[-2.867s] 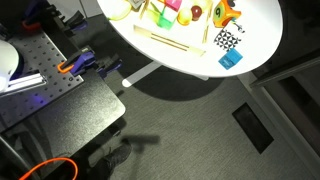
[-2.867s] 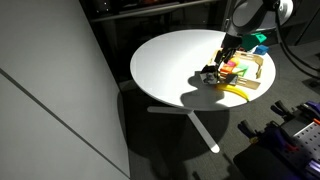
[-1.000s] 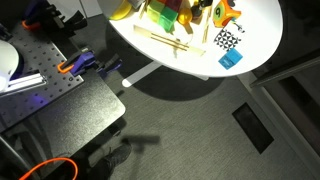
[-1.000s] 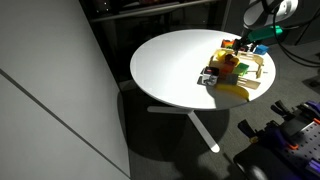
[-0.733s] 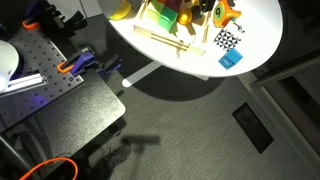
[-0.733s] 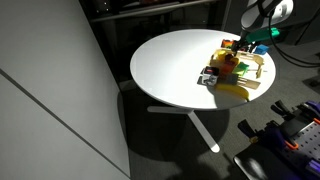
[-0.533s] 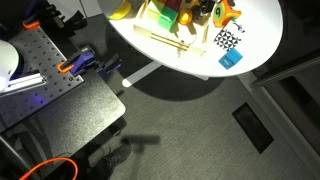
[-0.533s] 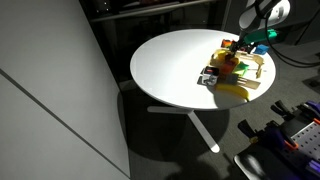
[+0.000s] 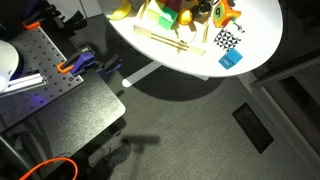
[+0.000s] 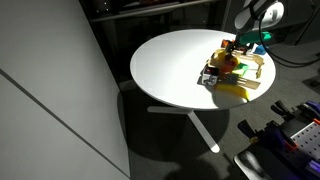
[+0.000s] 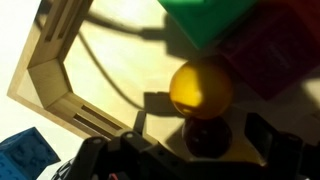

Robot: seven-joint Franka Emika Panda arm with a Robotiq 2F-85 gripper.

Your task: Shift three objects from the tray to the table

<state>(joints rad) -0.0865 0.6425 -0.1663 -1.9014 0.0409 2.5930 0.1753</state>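
Note:
The pale wood tray (image 11: 46,72) sits on the round white table (image 10: 170,65), near its edge in both exterior views (image 9: 166,40). Small bright pieces crowd the tray: a yellow ball (image 11: 200,88), a green piece (image 11: 205,20) and a dark red piece (image 11: 278,55). My gripper (image 11: 200,138) hangs open just above the tray, with the yellow ball a little ahead of the gap between its fingers (image 11: 262,130). Nothing is held. In an exterior view the gripper (image 10: 238,47) stands over the tray's far side.
A blue cube (image 9: 231,59) and a checkered piece (image 9: 227,40) lie on the table beside the tray. A yellow curved piece (image 10: 232,91) lies along the tray's near edge. A dark perforated bench (image 9: 60,95) and an orange cable (image 9: 55,168) stand below the table.
The arm has come down and a little sideways over the tray. The gripper stays open and the pieces have not moved.

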